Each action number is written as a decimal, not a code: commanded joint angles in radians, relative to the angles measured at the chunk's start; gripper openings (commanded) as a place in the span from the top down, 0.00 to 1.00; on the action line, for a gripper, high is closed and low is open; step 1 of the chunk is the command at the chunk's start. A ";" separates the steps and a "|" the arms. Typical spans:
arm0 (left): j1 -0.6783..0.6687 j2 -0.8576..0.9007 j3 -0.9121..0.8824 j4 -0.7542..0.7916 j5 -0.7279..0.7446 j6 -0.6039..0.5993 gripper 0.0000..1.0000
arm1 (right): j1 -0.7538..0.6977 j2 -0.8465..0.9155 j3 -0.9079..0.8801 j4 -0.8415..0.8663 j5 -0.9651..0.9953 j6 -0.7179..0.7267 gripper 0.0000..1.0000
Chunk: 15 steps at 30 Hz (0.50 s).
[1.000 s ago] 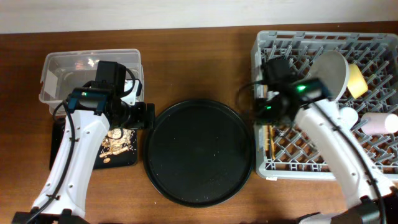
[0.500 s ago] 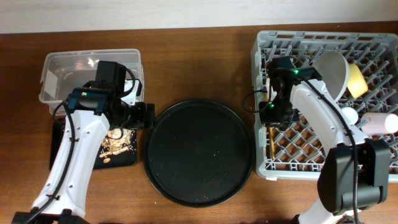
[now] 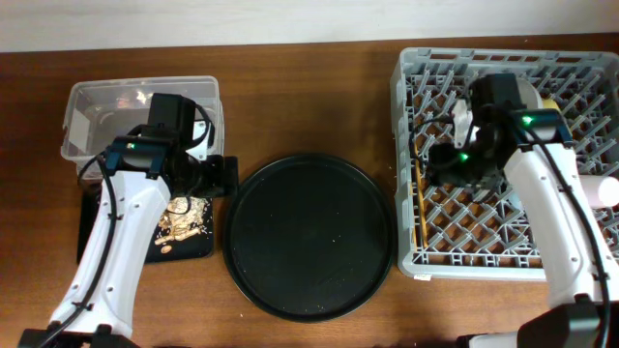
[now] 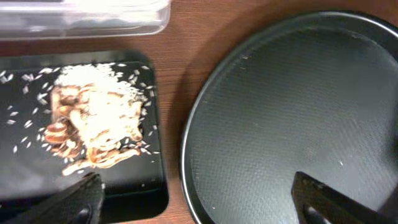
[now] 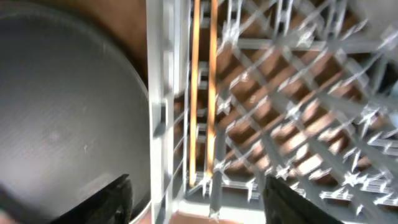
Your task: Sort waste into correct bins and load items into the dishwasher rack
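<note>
Chopsticks (image 5: 194,93) lie in the rack (image 3: 455,68) — left hand (image 4: 199,198), right hand (image 5: 202,198) both spread, empty.

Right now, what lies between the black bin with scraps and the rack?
Only the round black tray lies between the black bin and the rack. The overhead view shows it.

Left arm (image 3: 121,242) and right arm (image 3: 561,208) were extended forward; left gripper (image 4: 196,186) and right gripper (image 5: 202,186) spread wide, empty.
</note>
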 commanded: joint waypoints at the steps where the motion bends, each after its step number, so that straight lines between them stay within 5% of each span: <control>1: 0.002 0.024 -0.014 -0.083 -0.054 -0.047 0.01 | -0.004 0.005 0.006 -0.068 -0.058 -0.034 0.27; 7: 0.002 -0.008 -0.144 -0.166 -0.062 -0.059 0.04 | -0.004 -0.124 -0.098 -0.108 -0.058 -0.034 0.21; 10: 0.002 -0.143 -0.237 -0.084 -0.065 -0.063 0.04 | -0.004 -0.332 -0.257 0.037 -0.058 -0.034 0.07; 15: -0.001 -0.701 -0.507 0.172 -0.070 -0.063 0.01 | -0.004 -0.768 -0.563 0.280 0.026 0.020 0.02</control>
